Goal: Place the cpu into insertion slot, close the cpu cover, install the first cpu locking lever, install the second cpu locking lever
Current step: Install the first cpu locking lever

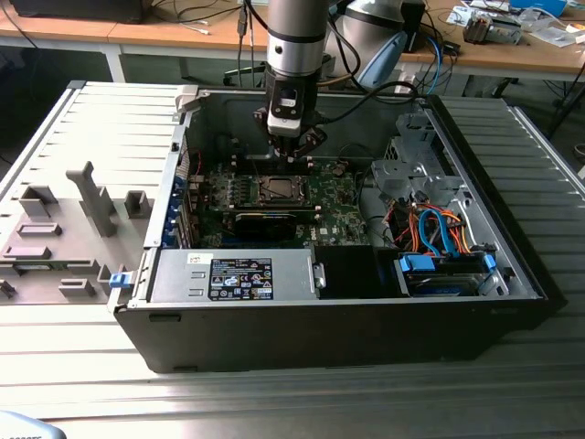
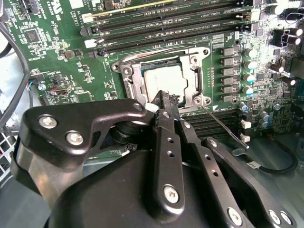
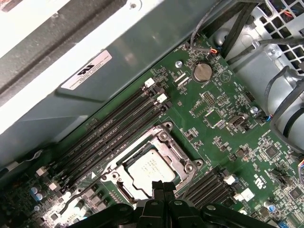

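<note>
The arm hangs over the open computer case (image 1: 512, 265), which lies on its side on a ribbed metal table (image 1: 292, 393). The gripper (image 1: 291, 157) sits just above the insertion slot (image 1: 274, 189) on the green motherboard (image 1: 334, 215).

In both wrist views the cpu (image 2: 164, 81) (image 3: 149, 170) lies flat in the insertion slot (image 2: 161, 78) (image 3: 152, 166), its pale metallic face up. The cpu cover (image 2: 190, 71) (image 3: 164, 142) lies down around it, a silvery frame with the chip showing through its window.

The gripper's fingers (image 2: 164, 102) are drawn narrow, tips pressed close together with nothing between them. The tips (image 3: 163, 186) stand right at one edge of the cover, by the socket rim; whether they touch it cannot be told.

A thin wire lever (image 2: 223, 126) runs slanting out from a corner of the socket over the board. Black memory slots (image 3: 111, 130) lie beside the socket. Orange and blue cables (image 1: 430, 229) sit toward the exterior view's right.
</note>
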`<state>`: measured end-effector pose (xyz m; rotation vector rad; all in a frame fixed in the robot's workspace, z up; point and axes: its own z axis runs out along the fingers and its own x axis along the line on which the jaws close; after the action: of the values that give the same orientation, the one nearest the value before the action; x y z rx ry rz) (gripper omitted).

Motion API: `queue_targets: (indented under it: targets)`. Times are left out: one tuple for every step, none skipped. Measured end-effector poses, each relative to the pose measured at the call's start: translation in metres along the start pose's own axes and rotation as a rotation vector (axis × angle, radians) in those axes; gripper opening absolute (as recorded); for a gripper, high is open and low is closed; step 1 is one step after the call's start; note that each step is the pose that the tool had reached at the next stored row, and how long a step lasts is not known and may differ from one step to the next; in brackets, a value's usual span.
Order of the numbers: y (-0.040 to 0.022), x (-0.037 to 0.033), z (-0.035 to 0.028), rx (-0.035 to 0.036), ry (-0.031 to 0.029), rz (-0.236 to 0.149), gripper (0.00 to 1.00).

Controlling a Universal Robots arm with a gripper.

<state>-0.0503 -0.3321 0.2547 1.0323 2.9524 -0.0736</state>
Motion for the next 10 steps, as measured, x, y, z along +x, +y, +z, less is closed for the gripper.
queue_targets:
  targets:
    - [0.0,0.0,0.0,0.0,-0.0001,-0.001,0.11]
    - [0.0,0.0,0.0,0.0,-0.0001,-0.002,0.11]
    - [0.0,0.0,0.0,-0.0001,-0.0003,-0.004,0.11]
    - [0.0,0.0,0.0,-0.0001,-0.0003,-0.005,0.11]
    - [0.0,0.0,0.0,-0.0002,-0.0003,-0.006,0.11]
    - [0.0,0.0,0.0,-0.0002,-0.0004,-0.008,0.11]
    - [0.0,0.0,0.0,-0.0003,-0.0004,-0.009,0.11]
    - [0.0,0.0,0.0,-0.0002,-0.0005,-0.01,0.11]
    - [0.0,0.0,0.0,-0.0003,-0.0005,-0.011,0.11]
    - [0.0,0.0,0.0,-0.0003,-0.0005,-0.012,0.11]
